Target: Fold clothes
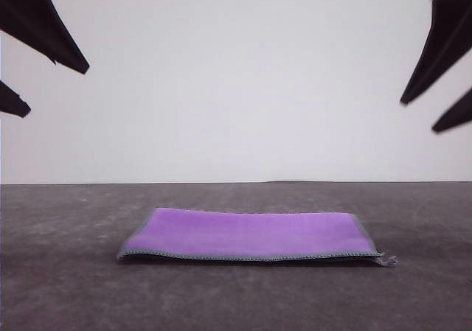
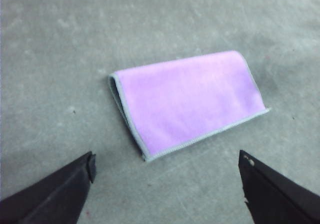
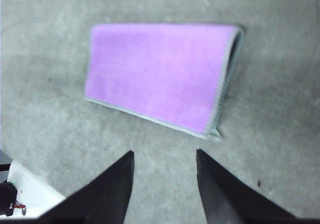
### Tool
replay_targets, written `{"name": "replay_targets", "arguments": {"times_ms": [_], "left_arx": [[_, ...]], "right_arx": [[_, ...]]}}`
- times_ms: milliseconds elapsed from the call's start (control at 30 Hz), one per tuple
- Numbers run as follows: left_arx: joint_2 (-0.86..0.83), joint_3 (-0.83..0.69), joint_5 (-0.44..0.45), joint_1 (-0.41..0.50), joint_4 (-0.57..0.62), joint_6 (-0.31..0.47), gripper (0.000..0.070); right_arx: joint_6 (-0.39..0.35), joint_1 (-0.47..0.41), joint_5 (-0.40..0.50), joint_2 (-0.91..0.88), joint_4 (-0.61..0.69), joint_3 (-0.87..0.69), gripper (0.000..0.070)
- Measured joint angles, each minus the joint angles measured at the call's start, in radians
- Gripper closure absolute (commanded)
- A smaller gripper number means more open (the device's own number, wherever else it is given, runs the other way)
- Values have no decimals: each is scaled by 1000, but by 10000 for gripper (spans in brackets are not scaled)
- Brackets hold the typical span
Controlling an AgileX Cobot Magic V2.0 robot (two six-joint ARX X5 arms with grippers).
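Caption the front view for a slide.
Purple cloth lies folded on the grey table, both open grippers, left and right, raised above.

Cloth (image 1: 251, 235) folded, inner face hidden.

One folded purple cloth (image 1: 247, 234), two claws, left (image 1: 29, 69) and right (image 1: 436, 80)

Folded purple cloth (image 1: 251, 234) on the table

We see it lying flat, folded in half into a rectangle, purple face up, grey stitched hem along its edges, a loose thread at its front right corner.
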Motion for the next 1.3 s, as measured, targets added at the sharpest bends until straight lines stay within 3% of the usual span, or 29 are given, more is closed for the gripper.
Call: {"name": "replay_targets", "arguments": {"times_ms": [200,367,600,967,1300], "left_arx": [[-6,0,0,0,-5,0,146],[-6,0,0,0,-5,0,146],[-6,0,1,0,-5,0,147],[-6,0,1,0,-5,0,147],[-6,0,1,0,-5,-1,146]], "right_arx": [[-12,0,-2,165,56,0,447],[-30,0,-3,279,166,0,349],[-48,0,-15,421,238,0,350],[-66,2,-125,536,284,0,352],[-41,79,-167,585,400,1,391]]}}
